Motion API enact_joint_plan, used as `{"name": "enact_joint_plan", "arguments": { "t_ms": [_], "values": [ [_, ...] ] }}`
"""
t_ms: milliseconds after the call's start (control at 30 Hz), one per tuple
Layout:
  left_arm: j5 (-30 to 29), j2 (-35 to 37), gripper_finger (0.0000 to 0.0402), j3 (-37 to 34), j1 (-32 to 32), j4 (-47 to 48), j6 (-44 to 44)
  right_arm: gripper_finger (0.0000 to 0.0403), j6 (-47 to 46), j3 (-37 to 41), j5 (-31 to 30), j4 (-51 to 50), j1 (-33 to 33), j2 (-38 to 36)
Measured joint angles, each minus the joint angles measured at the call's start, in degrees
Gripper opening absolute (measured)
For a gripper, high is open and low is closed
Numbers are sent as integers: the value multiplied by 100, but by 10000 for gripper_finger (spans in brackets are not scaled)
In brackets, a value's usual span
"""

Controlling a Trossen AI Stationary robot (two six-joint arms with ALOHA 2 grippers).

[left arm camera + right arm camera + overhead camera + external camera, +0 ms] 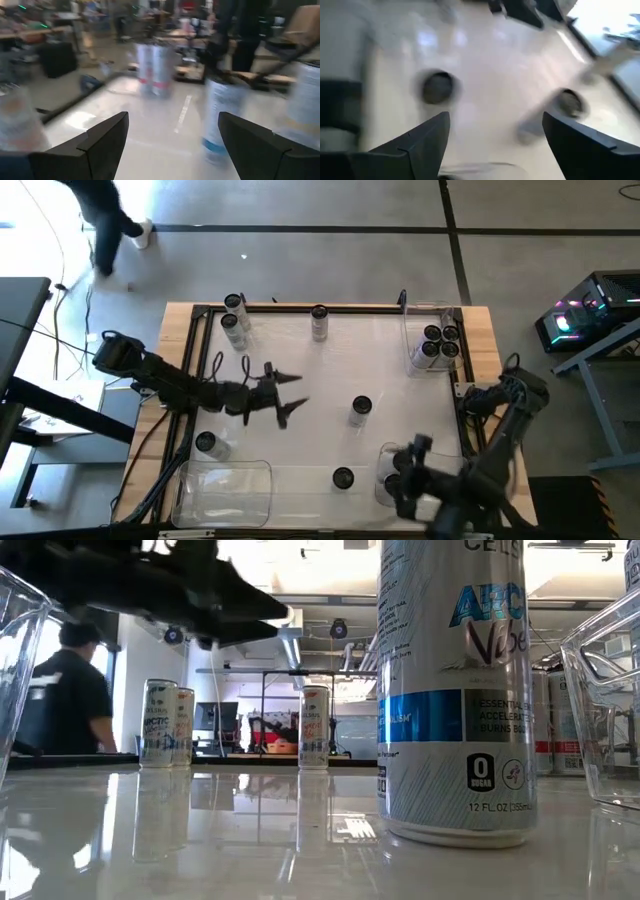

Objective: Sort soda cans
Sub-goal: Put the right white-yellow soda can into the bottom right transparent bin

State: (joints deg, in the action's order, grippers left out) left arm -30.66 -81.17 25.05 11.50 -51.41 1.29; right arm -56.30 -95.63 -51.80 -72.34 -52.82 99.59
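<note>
White surface (330, 380) carries scattered soda cans (361, 409). Left hand (290, 392) hovers spread at centre-left, gripping nothing. Right hand (405, 470), spread and bare, sits lower right.

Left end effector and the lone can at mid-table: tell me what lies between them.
Nothing. In the high view only bare tabletop separates the open left end effector from that can.

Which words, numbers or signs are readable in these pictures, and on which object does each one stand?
All readable text is on the nearest can in the low view:
"CELSIUS", cut off by the picture's top edge
"ARCTIC Vibe", partly cut off
"ESSENTIAL ENERGY", with "ACCELERATES" and "BURNS" below it
"0 SUGAR"
"12 FL OZ (355mL)"
The small vertical print on this can is too small to read.
Labels on the far cans are too small to read.
The high view and both wrist views show no readable text.
</note>
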Motion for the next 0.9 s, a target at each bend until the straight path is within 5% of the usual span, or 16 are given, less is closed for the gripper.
{"name": "enact_joint_plan", "arguments": {
  "t_ms": [100,233,367,633,900],
  "values": [
    [552,2,303,371,-736,181,-78,314,17,324,246,-510,523,-244],
    [1777,-19,303,1312,-1970,1777,55,314,965,982,560,-23,1212,-911],
    [1756,-222,303,2059,-2920,2697,-520,314,2059,1629,550,904,1757,-1847],
    [2673,-1036,303,2546,-4074,2686,-776,314,3556,3036,560,2820,2364,-3387],
    [3163,-1899,303,2595,-4415,1616,-813,314,4542,4035,1017,4271,2720,-3924]
  ]
}}
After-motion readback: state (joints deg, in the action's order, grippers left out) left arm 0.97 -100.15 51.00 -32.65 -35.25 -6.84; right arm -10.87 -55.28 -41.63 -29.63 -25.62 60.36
